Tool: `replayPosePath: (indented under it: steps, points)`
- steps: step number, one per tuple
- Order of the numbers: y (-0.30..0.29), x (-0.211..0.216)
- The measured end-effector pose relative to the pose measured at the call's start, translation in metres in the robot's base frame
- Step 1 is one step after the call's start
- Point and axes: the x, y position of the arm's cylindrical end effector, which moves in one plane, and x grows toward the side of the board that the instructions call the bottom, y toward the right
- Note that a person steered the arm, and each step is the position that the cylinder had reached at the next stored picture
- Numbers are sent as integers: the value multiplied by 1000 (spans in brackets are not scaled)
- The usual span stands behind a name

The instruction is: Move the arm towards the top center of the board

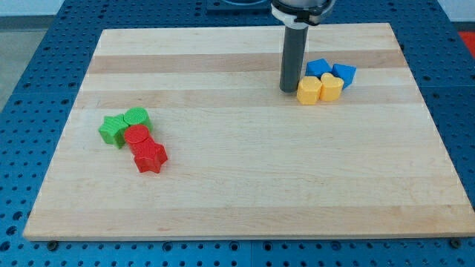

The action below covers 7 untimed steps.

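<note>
My tip [289,90] rests on the wooden board [237,185] in its upper right part, right of the top centre. It stands just left of a yellow block [309,90], close to touching it. A second yellow block [331,87] sits beside that one. Two blue blocks [319,68] [344,73] lie just behind the yellow ones. The dark rod rises from the tip to the view's top edge.
At the board's left a green star block [113,130] and a green round block [136,117] sit together. A red round block [136,136] and a red star block [150,157] lie just below them. A blue perforated table surrounds the board.
</note>
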Motion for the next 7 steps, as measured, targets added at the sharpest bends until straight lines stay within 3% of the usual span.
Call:
replayPosePath:
  steps: [2, 7]
  points:
    - [-11, 49]
    - [16, 33]
